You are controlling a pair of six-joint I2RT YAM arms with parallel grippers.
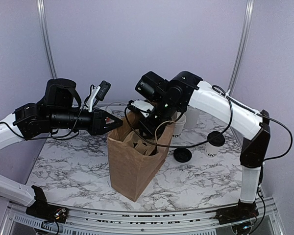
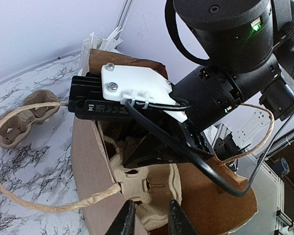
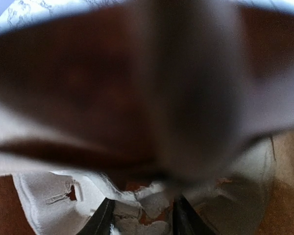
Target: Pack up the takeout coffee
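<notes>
Left gripper (image 2: 151,205): fingers a narrow gap apart, tips at the near-left rim of the brown paper bag (image 1: 130,166). Pale moulded pulp shows in the gap; cannot tell whether paper is pinched. Just left of the tips, the bag's twine handle (image 2: 19,196) leaves the wall and loops out over the table. Right gripper (image 3: 144,203): reaches down through the bag's open mouth from the far right side. In its own wrist view the fingers stand moderately apart, with pale, ragged-edged pulp between and below them. That view is badly blurred, with a brown smear across the top, so cannot tell if anything is clamped. Below it a pulp cup carrier (image 2: 147,188) sits in the bag. The bag stands upright at the middle of the marble table (image 1: 68,166). A second pulp carrier (image 2: 22,120) lies on the table behind the bag. The white cup (image 1: 178,129), dark lettering near its base, stands outside the bag just to its right, partly behind the right arm. Its top is hidden. A black lid (image 1: 183,155) lies flat on the table just in front of that cup. Further right stands another lettered cup (image 1: 210,152), apparently capped in black.
</notes>
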